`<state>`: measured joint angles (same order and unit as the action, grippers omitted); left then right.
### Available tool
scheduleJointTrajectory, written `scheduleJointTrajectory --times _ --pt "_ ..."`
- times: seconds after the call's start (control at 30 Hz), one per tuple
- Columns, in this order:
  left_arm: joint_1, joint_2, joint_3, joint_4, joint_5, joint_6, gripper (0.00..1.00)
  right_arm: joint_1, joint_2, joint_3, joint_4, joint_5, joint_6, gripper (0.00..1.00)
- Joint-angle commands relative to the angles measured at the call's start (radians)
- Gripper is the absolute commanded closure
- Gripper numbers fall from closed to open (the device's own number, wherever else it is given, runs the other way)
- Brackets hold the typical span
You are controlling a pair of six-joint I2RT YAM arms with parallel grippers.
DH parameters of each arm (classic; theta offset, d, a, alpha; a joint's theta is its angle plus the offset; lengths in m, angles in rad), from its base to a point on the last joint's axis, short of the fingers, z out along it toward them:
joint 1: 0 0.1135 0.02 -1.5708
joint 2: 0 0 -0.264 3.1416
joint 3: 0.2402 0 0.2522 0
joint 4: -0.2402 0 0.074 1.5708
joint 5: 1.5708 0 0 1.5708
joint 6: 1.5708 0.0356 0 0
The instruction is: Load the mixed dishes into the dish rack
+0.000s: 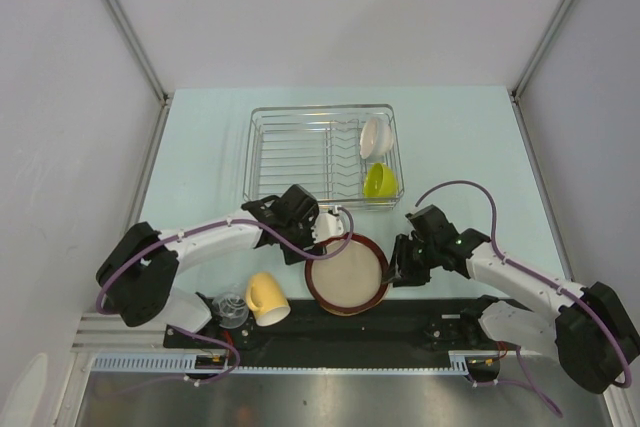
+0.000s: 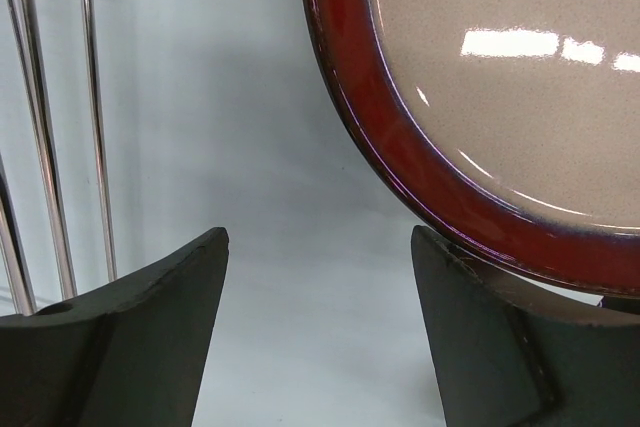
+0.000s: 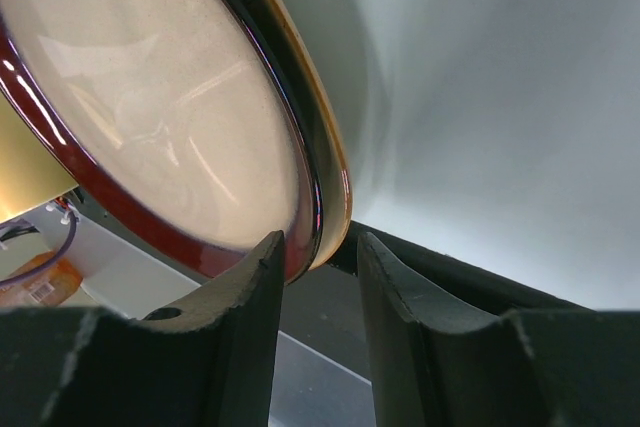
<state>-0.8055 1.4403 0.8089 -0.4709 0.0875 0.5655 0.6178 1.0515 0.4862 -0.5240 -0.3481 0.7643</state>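
The right arm bends in from 4 o'clock, and the right gripper [image 1: 397, 269] is part open at the 3 o'clock rim of the round, glossy red-rimmed plate [image 1: 347, 275], at 6 o'clock of the wire dish rack [image 1: 300, 112]. The left arm stretches across, the left gripper [image 1: 328, 235] spread wide at the plate's 11 o'clock edge.

Pale green tabletop [image 1: 205, 137] boxed in by white panels [image 1: 330, 7] on aluminium corner posts [image 1: 125, 22], with a black mounting strip [image 1: 390, 322] along the near edge, then a slotted white cable duct [image 1: 300, 367] and a brushed metal sheet [image 1: 330, 402].
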Motion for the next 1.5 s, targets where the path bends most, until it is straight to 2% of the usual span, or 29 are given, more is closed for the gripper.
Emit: scheduleJointTrajectory --times 0.0,0.73,1.03,1.17,1.47 --pt "-0.015 0.000 0.007 0.041 0.011 -0.018 0.21 -0.007 -0.016 -0.001 -0.011 -0.002 -0.017 0.60" --pt "-0.093 0.101 0.065 0.071 0.003 -0.053 0.21 -0.032 0.027 -0.003 0.102 -0.066 0.012 0.63" --pt "-0.110 0.141 0.122 0.069 0.014 -0.050 0.21 -0.036 0.061 -0.003 0.186 -0.109 0.038 0.81" --pt "-0.113 0.147 0.139 0.072 0.011 -0.052 0.21 -0.036 0.082 -0.001 0.219 -0.117 0.046 1.00" --pt "-0.095 0.063 0.136 0.046 -0.054 -0.030 0.20 -0.039 0.015 0.023 0.207 -0.092 0.049 1.00"
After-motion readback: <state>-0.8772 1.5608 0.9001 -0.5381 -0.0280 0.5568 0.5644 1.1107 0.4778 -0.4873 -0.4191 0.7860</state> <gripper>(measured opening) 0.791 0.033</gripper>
